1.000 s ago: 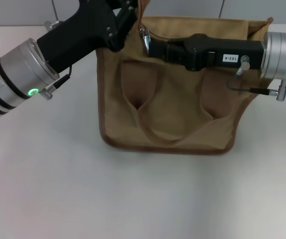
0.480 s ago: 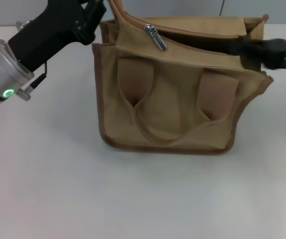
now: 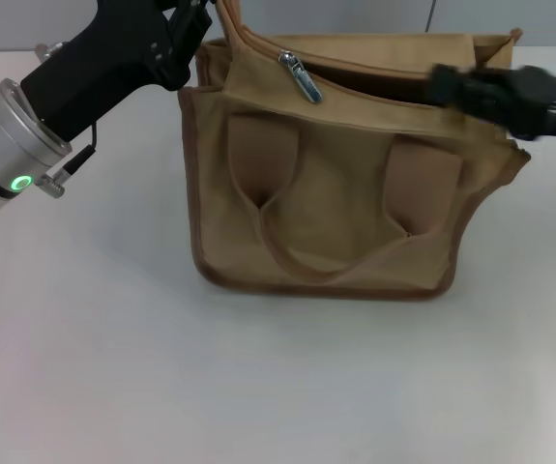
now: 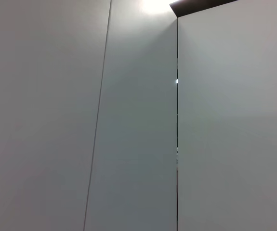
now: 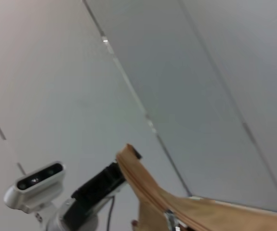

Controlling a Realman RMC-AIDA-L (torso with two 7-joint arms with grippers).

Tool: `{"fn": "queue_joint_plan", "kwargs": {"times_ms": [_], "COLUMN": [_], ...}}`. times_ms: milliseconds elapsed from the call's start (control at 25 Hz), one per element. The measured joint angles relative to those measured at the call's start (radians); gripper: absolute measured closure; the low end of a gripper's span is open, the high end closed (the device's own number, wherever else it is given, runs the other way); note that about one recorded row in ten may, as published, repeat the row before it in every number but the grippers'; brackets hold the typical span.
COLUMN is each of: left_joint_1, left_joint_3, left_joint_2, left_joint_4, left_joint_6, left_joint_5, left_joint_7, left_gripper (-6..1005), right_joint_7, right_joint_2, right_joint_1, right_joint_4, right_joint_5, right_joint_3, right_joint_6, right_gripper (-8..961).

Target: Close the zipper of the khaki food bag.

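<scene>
With my left gripper (image 3: 203, 21) clamped on the raised corner of the khaki food bag (image 3: 336, 184), the zipper (image 3: 355, 72) pull just right of it, I fear that corner slipping when my right gripper (image 3: 444, 85), fingers unreadable, tugs.

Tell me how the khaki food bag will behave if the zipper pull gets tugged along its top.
The khaki food bag looks like soft canvas; its front sags and creases, so it would likely flex rather than resist. The left gripper is at its top corner, probably to steady it. The zipper tape curves slackly, so the pull may snag unless kept taut.
</scene>
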Motion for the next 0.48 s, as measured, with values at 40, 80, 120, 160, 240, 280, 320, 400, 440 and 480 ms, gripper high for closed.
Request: {"fn": "queue_joint_plan", "kwargs": {"times_ms": [40,80,120,160,240,280,320,400,440,480], "left_joint_1": [0.0,-0.001,-0.001,-0.001,-0.002,-0.002,-0.003,-0.004,-0.004,-0.005], "left_joint_3": [0.0,0.0,0.0,0.0,0.0,0.0,0.0,0.0,0.0,0.0], "left_joint_2": [0.0,-0.001,-0.001,-0.002,-0.002,-0.002,-0.002,-0.002,-0.003,-0.003], "left_joint_4": [-0.001,-0.001,-0.002,-0.003,-0.003,-0.003,-0.003,-0.003,-0.003,-0.003], "left_joint_6": [0.0,0.001,0.003,0.004,0.008,0.009,0.011,0.013,0.015,0.016], "left_joint_5": [0.0,0.0,0.001,0.001,0.001,0.001,0.001,0.001,0.001,0.002], "left_joint_7": [0.0,0.0,0.0,0.0,0.0,0.0,0.0,0.0,0.0,0.0], "left_gripper": [937,937,936,936,935,935,935,935,934,934], "right_joint_7": [-0.013,-0.02,-0.025,-0.028,-0.028,-0.029,-0.029,-0.028,-0.028,-0.028], "right_joint_2": [-0.002,-0.005,-0.006,0.001,0.006,0.012,0.015,0.018,0.019,0.019], "right_joint_1": [0.027,0.05,0.076,0.113,0.125,0.14,0.153,0.171,0.179,0.187], "right_joint_4": [0.041,0.068,0.091,0.105,0.107,0.108,0.111,0.12,0.127,0.135], "right_joint_5": [-0.005,-0.014,-0.03,-0.063,-0.08,-0.096,-0.105,-0.109,-0.107,-0.106], "right_joint_3": [0.0,-0.001,-0.001,-0.001,-0.001,-0.003,-0.011,-0.043,-0.062,-0.08], "right_joint_6": [0.004,0.011,0.02,0.038,0.047,0.058,0.07,0.095,0.108,0.119], "right_gripper": [858,850,843,799,710,666,622,611,606,600]}}
